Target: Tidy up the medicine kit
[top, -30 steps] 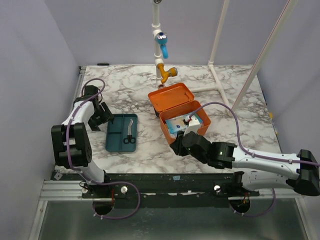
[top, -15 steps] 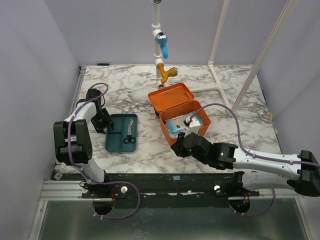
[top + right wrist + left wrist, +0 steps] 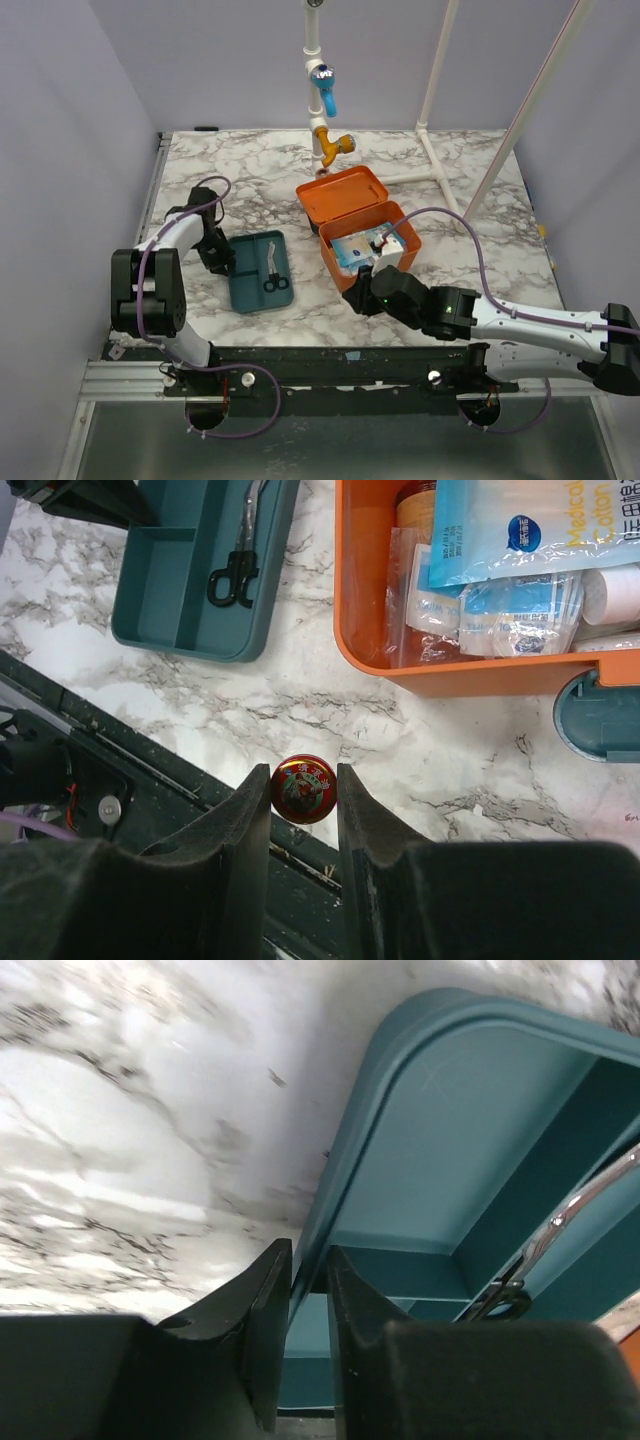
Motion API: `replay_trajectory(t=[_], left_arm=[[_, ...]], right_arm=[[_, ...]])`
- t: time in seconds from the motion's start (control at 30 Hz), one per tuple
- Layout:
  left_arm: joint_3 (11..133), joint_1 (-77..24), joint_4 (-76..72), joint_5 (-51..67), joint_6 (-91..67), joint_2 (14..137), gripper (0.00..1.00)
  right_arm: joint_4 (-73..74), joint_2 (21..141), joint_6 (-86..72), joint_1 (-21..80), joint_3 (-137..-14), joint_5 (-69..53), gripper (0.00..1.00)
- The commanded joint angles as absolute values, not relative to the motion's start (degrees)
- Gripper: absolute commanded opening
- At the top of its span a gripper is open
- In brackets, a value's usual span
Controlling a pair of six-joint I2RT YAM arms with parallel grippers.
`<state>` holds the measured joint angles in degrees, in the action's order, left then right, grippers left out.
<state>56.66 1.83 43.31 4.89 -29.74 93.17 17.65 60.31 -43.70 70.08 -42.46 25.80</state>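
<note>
With my left hand (image 3: 307, 1265) clamped on the teal tray's (image 3: 440, 1150) thin rim and my right hand (image 3: 304, 772) on a red tin (image 3: 304, 790) near the open mid-desk medicine kit (image 3: 342, 193), a jerk could tip the tray.

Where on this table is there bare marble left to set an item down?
Open marble: the back-left corner behind the teal tray, the strip between tray and medicine kit, and right of the kit up to the white pipe. Crowded: the kit's packed base and the front, under the right arm.
</note>
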Motion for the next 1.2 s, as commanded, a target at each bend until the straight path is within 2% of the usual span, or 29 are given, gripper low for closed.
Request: replay_trajectory(t=[0.0, 0.27, 0.57, 0.9, 1.17], left_arm=[[55.0, -3.2, 43.0, 7.6, -32.6, 88.8, 0.21], [51.5, -9.1, 42.9, 8.0, -36.0, 83.5, 0.13], [45.6, -14.3, 41.0, 9.4, -39.8, 76.7, 0.13], [43.1, -17.3, 40.5, 8.9, -41.3, 70.4, 0.13], [47.9, -17.3, 46.2, 3.8, -39.8, 61.9, 0.35]], right_arm=[[17.2, 60.3, -41.8, 70.4, -42.2, 23.3, 0.2], [17.2, 65.0, -36.4, 70.5, -46.5, 16.5, 0.2], [16.2, 73.5, -33.8, 72.4, -52.4, 12.3, 0.2], [13.9, 83.2, -32.9, 74.4, -59.1, 13.9, 0.2], [12.6, 93.2, -32.9, 74.3, -65.3, 13.8, 0.2]])
